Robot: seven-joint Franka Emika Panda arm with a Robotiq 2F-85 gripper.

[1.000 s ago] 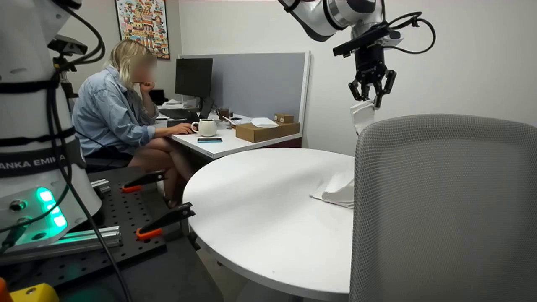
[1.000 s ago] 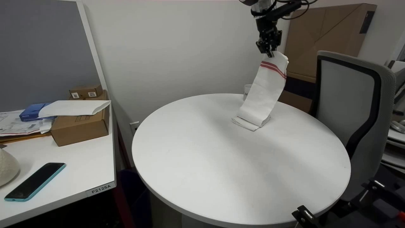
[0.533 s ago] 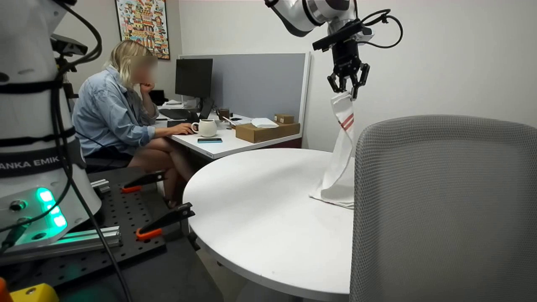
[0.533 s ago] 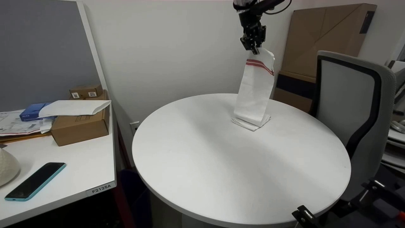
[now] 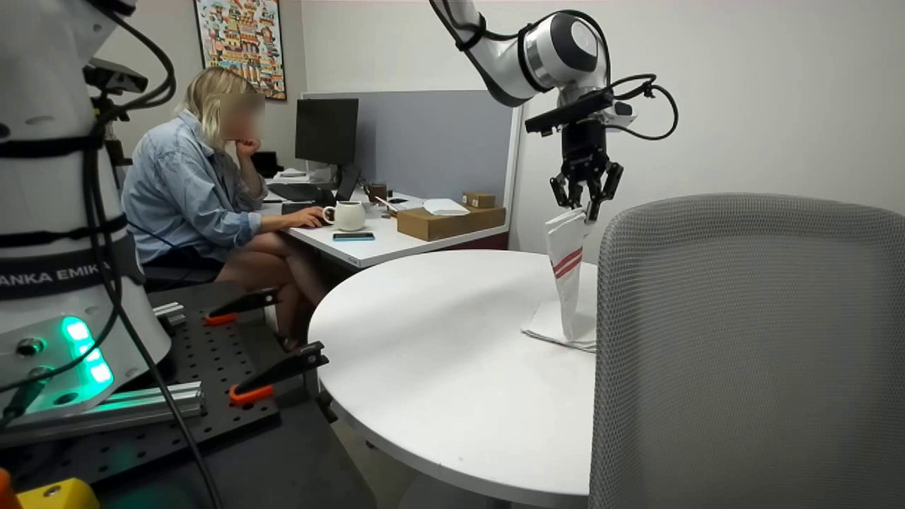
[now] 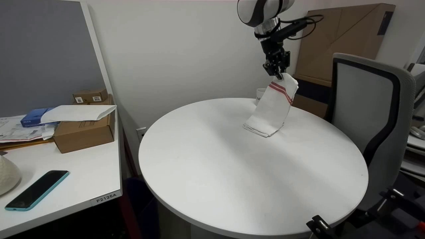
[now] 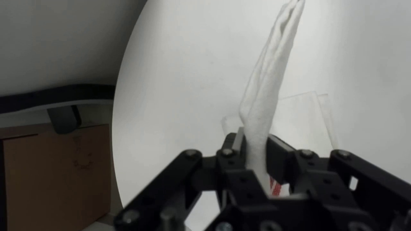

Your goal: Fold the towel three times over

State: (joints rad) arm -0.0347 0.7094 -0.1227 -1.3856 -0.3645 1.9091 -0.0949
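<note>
Pinching the upper end of the towel [image 6: 273, 109] tightly in the gripper [image 5: 582, 211], holding it slanted above the round table [image 6: 232, 186] and resting its lower end there in layers. Probably in mid-fold; cannot tell which of the three. Next, likely needs to lower the upper end squarely onto those layers, then let go.

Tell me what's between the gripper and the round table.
The towel, held by the gripper and reaching down to the round table; both exterior views show it.
</note>
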